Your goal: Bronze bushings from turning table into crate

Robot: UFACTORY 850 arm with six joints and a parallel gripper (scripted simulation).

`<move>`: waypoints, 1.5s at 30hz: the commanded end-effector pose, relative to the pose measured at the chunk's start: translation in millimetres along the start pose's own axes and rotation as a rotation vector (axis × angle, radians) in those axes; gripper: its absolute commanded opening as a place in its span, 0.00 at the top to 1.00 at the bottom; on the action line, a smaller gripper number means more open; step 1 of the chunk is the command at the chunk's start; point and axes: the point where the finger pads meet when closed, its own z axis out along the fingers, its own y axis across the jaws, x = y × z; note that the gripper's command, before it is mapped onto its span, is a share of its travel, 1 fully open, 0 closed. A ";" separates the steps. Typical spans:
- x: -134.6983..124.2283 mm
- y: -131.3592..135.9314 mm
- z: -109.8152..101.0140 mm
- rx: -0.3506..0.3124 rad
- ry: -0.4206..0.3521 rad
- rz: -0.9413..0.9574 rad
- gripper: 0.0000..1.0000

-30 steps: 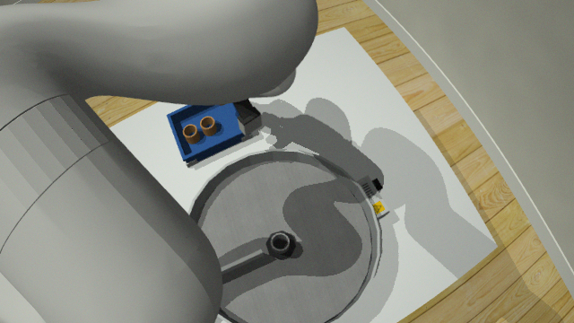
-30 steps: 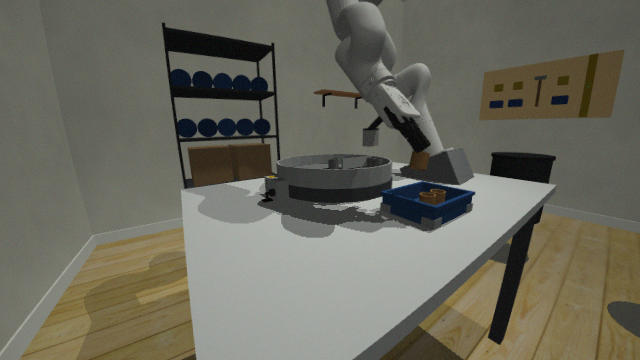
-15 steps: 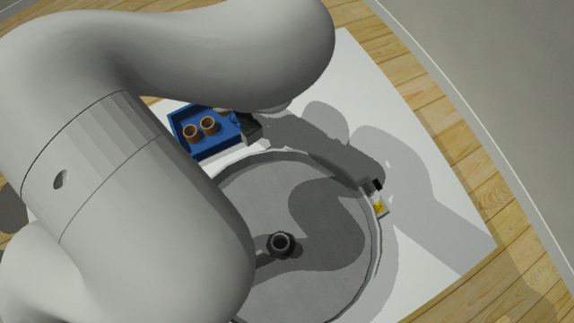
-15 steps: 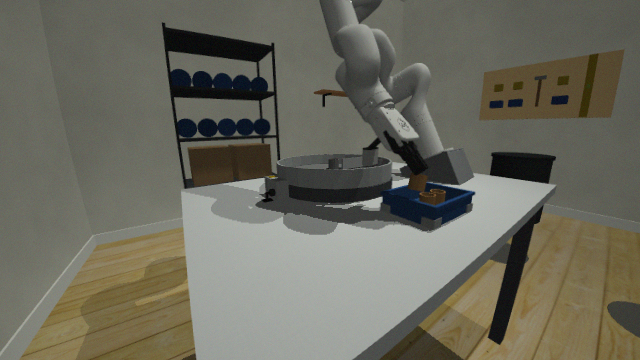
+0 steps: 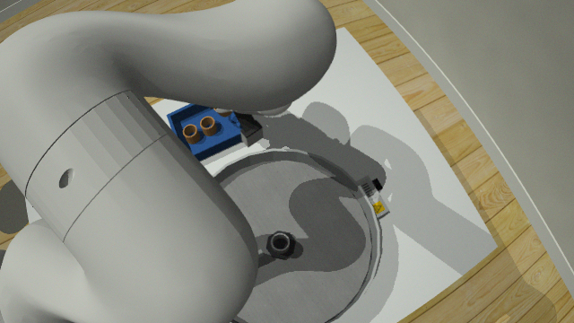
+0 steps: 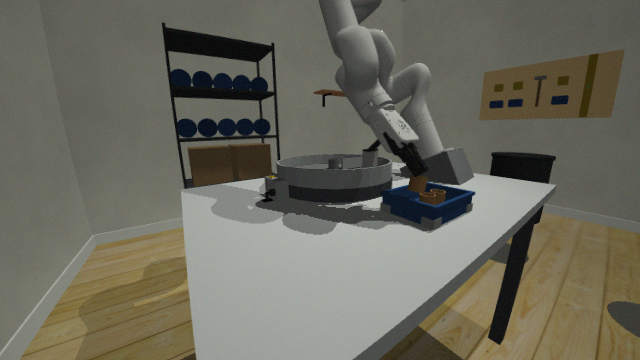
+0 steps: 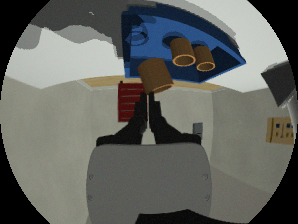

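You are carrying a bronze bushing (image 7: 156, 75) in the pincer (image 7: 148, 104), whose fingers are pinching together on the bushing's thin wall, and it is hanging just above the blue crate (image 6: 452, 204), where 2 bronze bushings (image 5: 200, 128) are already lying. To finish this step well, you are wanting the held bushing lowered over a bare part of the crate floor, beside the 2 inside and not on top of them, and inside the rim before the fingers are spread; dropping it from height is risking a bounce or a roll over the low wall. On the turning table (image 6: 300, 175), 1 steel bushing (image 5: 281, 244) is showing in the top view, and the exterior view is suggesting 2 grey ones (image 6: 334, 163); these are staying put. The arm's bulk is hiding much of the turning table and part of the crate from above, so you are not seeing whether more bronze pieces are waiting there. The wrist view is not settling how high the bushing is hanging above the white surface (image 6: 300, 280).
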 end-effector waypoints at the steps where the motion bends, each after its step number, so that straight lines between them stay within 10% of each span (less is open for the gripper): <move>1: 0.0 -0.8 0.1 0.002 -0.001 -0.001 1.00; 45: 26.5 -0.8 31.9 0.002 -0.001 -0.001 1.00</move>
